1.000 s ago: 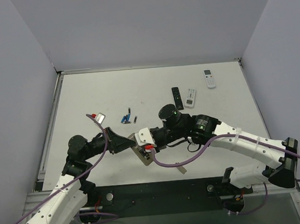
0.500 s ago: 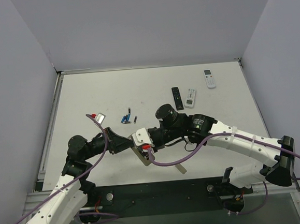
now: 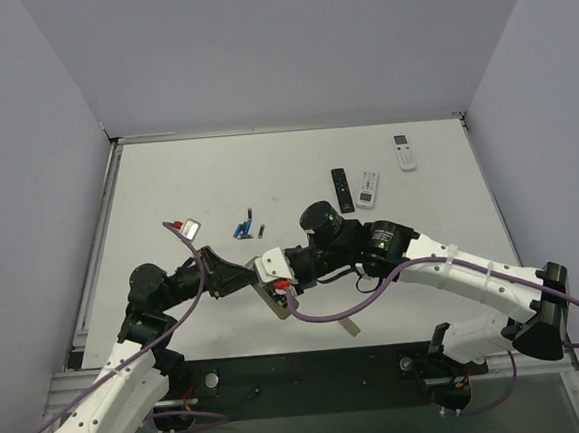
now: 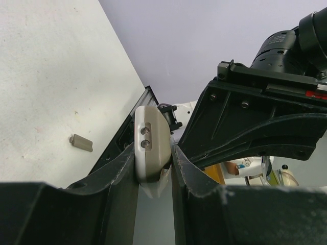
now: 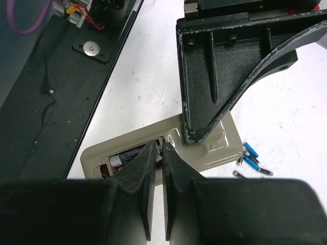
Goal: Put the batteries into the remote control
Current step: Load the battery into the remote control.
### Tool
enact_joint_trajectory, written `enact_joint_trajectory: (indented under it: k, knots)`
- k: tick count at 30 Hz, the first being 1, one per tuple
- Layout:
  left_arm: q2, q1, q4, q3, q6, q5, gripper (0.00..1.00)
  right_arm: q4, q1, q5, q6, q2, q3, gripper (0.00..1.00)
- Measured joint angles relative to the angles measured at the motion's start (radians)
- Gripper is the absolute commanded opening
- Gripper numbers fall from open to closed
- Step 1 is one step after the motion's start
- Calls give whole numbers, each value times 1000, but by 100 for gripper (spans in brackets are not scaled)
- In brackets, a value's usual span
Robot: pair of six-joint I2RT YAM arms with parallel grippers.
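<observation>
**Remote clamped on its front and back, right fingertips at the open recess**

The left gripper (image 4: 153, 161) is clamped on the remote control (image 5: 217, 148). Its matte black, grainy fingers press the front and back faces of the smooth grey-tan shell. The left wrist view shows the shell's rounded end, with two small round dots set in a shallow slot.

The back of the remote control faces the right wrist camera. It is a moulded oblong with soft corners and an open, dark rectangular recess. A dark cylindrical battery (image 5: 127, 155) lies lengthwise in that recess.

The right gripper (image 5: 158, 153) has its thin black fingers drawn almost together, with only a slit between them. The tips sit at the recess rim, just beside that battery. They hold nothing.

The loose batteries (image 3: 243, 228), thin blue and dark cylinders, lie on the matte white table (image 3: 266, 168) a little beyond the remote control. A small flat tan battery cover (image 3: 350, 327) lies on the near side, to the right of the remote control. A glossy purple cable (image 3: 328, 317) loops between the cover and the remote control.

Compared with a second ago, the right gripper has slid slightly leftward along the remote control, closer to the left gripper. Over the last half second nothing visibly shifts, and the loose batteries and cover lie where they were
</observation>
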Motion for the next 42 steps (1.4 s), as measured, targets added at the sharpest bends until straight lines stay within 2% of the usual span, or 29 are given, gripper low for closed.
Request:
enact_joint_trajectory:
  k: [11, 22, 42]
  knots:
    - [-36, 0, 105, -35, -116, -45, 0, 65, -4, 13, -1, -55, -41, 0]
    - [-59, -1, 104, -36, -124, -82, 0, 144, -15, 24, 0, -87, -95, 0]
    - [-49, 4, 101, -36, -96, -66, 0, 157, -41, -40, 0, -58, -108, 0]
